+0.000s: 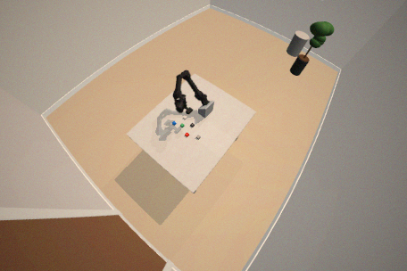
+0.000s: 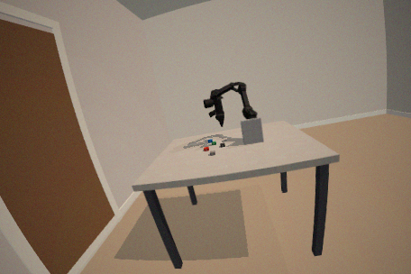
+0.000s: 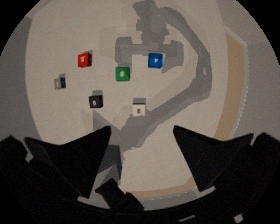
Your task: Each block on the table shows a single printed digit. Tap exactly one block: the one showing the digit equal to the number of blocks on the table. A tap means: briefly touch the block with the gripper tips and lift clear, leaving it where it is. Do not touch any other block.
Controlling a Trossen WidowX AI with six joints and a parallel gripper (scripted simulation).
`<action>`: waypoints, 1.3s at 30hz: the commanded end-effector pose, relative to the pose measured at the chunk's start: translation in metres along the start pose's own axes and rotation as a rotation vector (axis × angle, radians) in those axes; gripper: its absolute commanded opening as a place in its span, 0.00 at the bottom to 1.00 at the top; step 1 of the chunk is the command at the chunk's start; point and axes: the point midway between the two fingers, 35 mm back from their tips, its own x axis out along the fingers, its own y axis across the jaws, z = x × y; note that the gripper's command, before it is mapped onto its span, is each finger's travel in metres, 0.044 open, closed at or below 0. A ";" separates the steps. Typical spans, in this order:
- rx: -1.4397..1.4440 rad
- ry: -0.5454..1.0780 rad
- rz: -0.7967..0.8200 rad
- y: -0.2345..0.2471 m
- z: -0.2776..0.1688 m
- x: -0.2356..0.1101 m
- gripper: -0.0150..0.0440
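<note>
My gripper (image 3: 142,129) (image 2: 216,120) is open and empty, held above the table, with its fingertips pointing down. In the wrist view the white block (image 3: 139,109) (image 1: 185,118) lies just beyond the gap between the tips. The black block (image 3: 96,102) (image 1: 192,125) (image 2: 223,145) is left of it. The green block (image 3: 122,74) (image 1: 182,126) and blue block (image 3: 155,60) (image 1: 174,123) lie farther up. The red block (image 3: 84,60) (image 1: 186,135) (image 2: 206,149) and grey block (image 3: 60,83) (image 1: 198,137) (image 2: 213,153) are at the left. Marks show on the tops, but the digits are too blurred to read surely.
The blocks stand apart on the pale table (image 1: 189,169) (image 2: 275,158). The arm's grey base block (image 1: 205,109) (image 2: 252,131) stands on the table near the blocks. The arm's shadow crosses the table around the blocks. A plant (image 1: 321,28) stands far off on the floor.
</note>
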 end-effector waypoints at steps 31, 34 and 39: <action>-0.003 0.002 0.009 0.121 0.016 -0.001 0.93; -0.003 0.002 0.010 0.127 0.021 -0.002 0.93; -0.002 0.000 0.014 0.180 0.054 -0.009 0.93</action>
